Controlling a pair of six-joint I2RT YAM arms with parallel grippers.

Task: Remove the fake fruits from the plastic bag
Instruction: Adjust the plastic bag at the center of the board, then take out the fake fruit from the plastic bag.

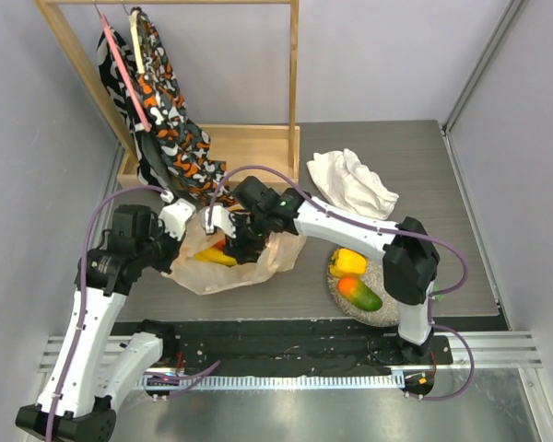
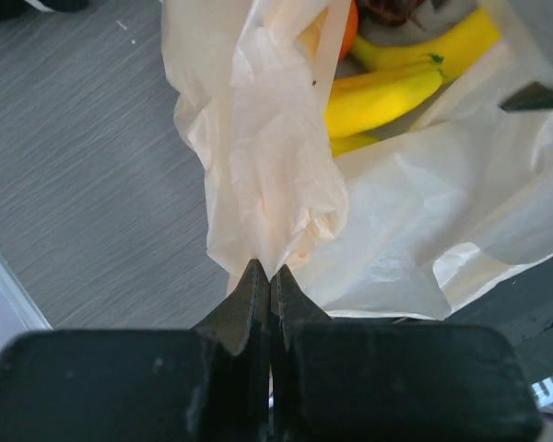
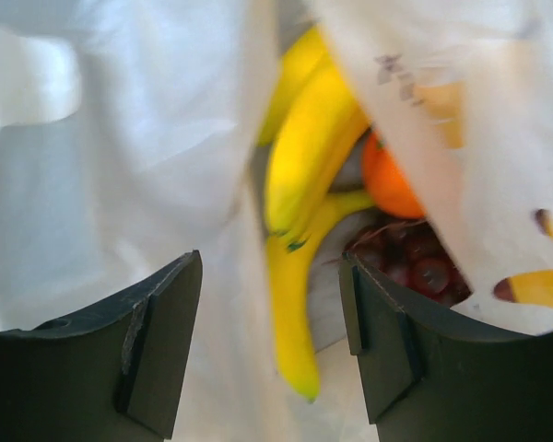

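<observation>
Left gripper, pinched shut on the rim of the plastic bag on the table, holds its mouth up; right gripper, jaws wide and empty, is above the banana bunch inside and should centre on it, clear of the film, before closing.
</observation>
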